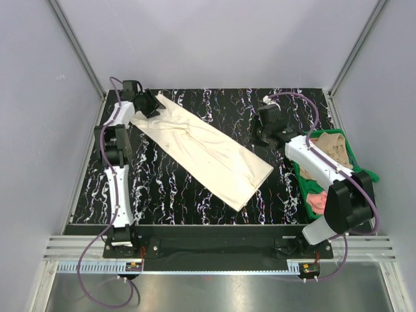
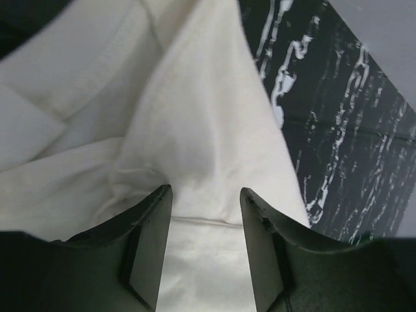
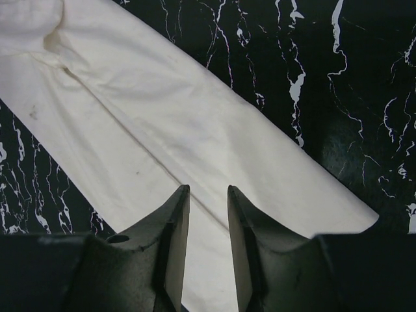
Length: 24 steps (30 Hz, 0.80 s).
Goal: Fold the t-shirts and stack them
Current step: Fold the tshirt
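Observation:
A large cream t-shirt (image 1: 205, 151), folded into a long strip, lies diagonally across the black marbled table. My left gripper (image 1: 151, 104) hovers at the strip's far left end. In the left wrist view it (image 2: 206, 190) stands open, with rumpled cream cloth (image 2: 195, 117) under and ahead of the fingers. My right gripper (image 1: 262, 136) is off the strip's right side, apart from it. In the right wrist view it (image 3: 208, 188) is open above the cream t-shirt (image 3: 162, 123), nothing between its fingers. A tan t-shirt (image 1: 331, 146) and a salmon-pink t-shirt (image 1: 316, 201) lie in the bin.
A green plastic bin (image 1: 354, 156) stands at the table's right edge, partly under the right arm. Grey walls close in the table on the left, back and right. Bare marbled tabletop (image 1: 162, 188) shows on the near left, and more of it behind the shirt.

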### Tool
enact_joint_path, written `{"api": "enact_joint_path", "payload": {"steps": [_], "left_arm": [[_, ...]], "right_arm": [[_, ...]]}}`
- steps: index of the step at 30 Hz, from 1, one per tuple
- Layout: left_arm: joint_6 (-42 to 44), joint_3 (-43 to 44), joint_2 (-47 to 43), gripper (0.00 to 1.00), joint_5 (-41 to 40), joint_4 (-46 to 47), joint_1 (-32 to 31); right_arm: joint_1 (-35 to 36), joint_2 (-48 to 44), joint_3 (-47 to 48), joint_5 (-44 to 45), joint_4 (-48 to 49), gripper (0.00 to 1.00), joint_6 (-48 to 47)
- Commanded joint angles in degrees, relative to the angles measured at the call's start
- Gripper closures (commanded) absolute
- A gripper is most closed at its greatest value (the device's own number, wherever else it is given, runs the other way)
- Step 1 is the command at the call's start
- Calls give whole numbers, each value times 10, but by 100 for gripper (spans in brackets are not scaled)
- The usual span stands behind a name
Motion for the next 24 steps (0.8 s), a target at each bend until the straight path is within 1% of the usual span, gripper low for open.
{"api": "enact_joint_path", "payload": {"steps": [1,2,3,4,5,6,7,8,9,10,11,12,14,15,16,17,18,19,20,22,24], "left_arm": [[-4,-37,-87,48,68,81,1],[9,-69,-106,48,66,83,0],[16,-90,-153,48,59,90,-4],[24,-115,-178,48,36,94,-7],[40,-163,-203,47,22,98,-12],[46,-186,-249,47,-6,99,-21],[47,-210,-271,47,-11,102,-27],[49,-254,-292,47,-14,105,-33],[49,-277,-328,47,-20,105,-45],[46,-300,-348,48,-23,105,-59],[37,-360,-368,48,-26,113,-71],[36,-389,-407,49,-30,128,-104],[38,-456,-436,50,-53,132,-143],[40,-474,-461,53,-74,132,-184],[37,-494,-474,54,-88,134,-203],[21,-534,-485,56,-97,138,-221],[14,-550,-503,58,-103,151,-249],[7,-563,-509,64,-109,152,-262],[-9,-583,-514,67,-113,154,-274],[-20,-599,-517,72,-130,162,-314],[-30,-608,-498,74,-142,160,-353]], "right_arm": [[-2,9,17,0,3,63,-16],[-2,5,13,-8,4,62,-15],[-2,1,9,-10,5,62,-15],[-2,-8,1,-15,4,61,-14],[-2,-13,-4,-19,4,61,-11],[-2,-19,-10,-24,4,61,-10],[-2,-33,-21,-27,4,60,-7],[-2,-40,-27,-34,4,60,-7],[-2,-46,-31,-38,4,60,-4],[-2,-60,-40,-37,4,60,-2],[-2,-67,-44,-37,4,60,-2],[-2,-73,-47,-52,4,61,-2],[-4,-96,-56,-61,1,62,-2],[-4,-104,-58,-64,-1,63,-2],[-4,-121,-61,-67,-3,64,-2],[-4,-130,-63,-70,-7,64,-3],[-6,-141,-66,-71,-9,64,-3],[-6,-158,-68,-71,-11,64,-2],[-7,-166,-70,-70,-17,64,-1],[-7,-185,-74,-70,-22,64,-2],[-7,-193,-77,-71,-27,64,-2]]}}
